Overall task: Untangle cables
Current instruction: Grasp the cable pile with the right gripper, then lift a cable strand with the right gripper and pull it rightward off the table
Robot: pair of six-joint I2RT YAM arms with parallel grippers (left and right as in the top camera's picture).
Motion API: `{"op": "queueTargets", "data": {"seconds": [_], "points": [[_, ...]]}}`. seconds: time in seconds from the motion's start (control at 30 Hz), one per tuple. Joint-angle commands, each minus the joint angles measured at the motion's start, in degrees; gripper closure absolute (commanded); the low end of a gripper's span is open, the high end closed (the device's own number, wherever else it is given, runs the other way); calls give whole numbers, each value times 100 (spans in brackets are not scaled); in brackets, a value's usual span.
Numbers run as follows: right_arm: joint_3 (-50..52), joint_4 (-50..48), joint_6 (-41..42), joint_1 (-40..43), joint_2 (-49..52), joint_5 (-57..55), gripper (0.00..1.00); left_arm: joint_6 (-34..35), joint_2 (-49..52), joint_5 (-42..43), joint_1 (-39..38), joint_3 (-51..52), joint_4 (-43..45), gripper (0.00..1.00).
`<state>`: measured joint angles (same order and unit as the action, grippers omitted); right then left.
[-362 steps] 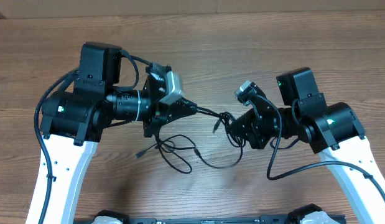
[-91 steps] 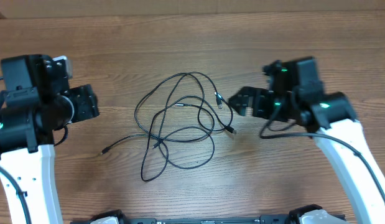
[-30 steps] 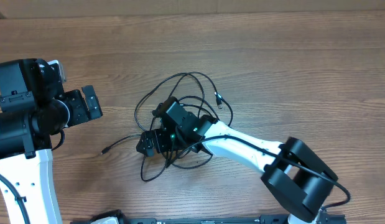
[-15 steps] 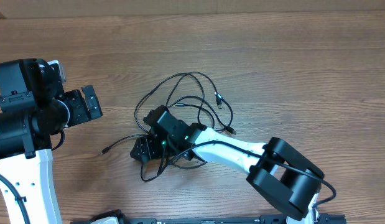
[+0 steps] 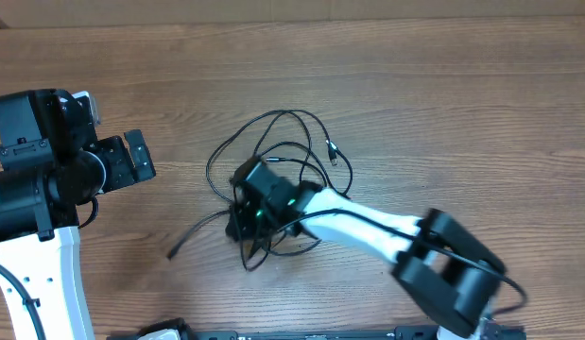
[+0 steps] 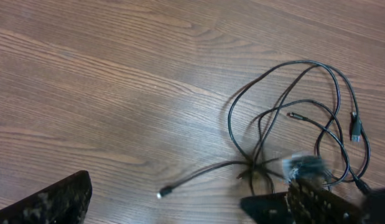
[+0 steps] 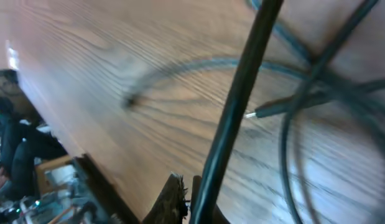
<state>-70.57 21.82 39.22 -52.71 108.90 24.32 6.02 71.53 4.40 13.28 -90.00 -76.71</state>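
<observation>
The cables [image 5: 290,112] are thin black cords lying in a tangle of loops mid-table, also visible in the left wrist view [image 6: 303,61]. My right gripper [image 5: 240,222] reaches into the left side of the tangle and is shut on one cable [image 7: 244,81], which runs up from between its jaws [image 7: 191,194]. A loose cable end with a small plug [image 5: 172,253] trails to the lower left, and the same plug [image 6: 161,195] shows in the left wrist view. My left gripper [image 5: 131,161] hovers open at the far left, apart from the cables, with nothing between its fingers [image 6: 49,200].
Brown wooden tabletop [image 5: 443,104] all around. The right arm [image 5: 368,222] stretches across the lower middle from the lower right. A second plug [image 5: 332,148] lies at the tangle's right side.
The right gripper shut on a cable and pulled back to the right. The loose plug end was dragged right and toward the front. The left arm moved to the far left and its gripper opened.
</observation>
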Motion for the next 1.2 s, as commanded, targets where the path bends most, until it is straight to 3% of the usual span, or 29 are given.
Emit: {"op": "queueTargets", "data": {"seconds": [0.0, 0.33, 0.6, 0.9, 1.17], "points": [[-85, 341, -527, 243, -1233, -374, 96, -2, -66, -35, 31, -48, 9, 0], [-131, 822, -527, 1189, -3818, -1768, 96, -2, -66, -37, 31, -48, 9, 0], [-131, 39, -529, 1996, -5539, -2522, 96, -2, -66, -35, 31, -48, 9, 0], [-162, -372, -1283, 2291, -6454, -4505, 96, -2, -66, -35, 31, -48, 9, 0], [-190, -540, -1272, 2291, -6498, -6408, 96, -2, -66, -35, 31, -48, 9, 0]]}}
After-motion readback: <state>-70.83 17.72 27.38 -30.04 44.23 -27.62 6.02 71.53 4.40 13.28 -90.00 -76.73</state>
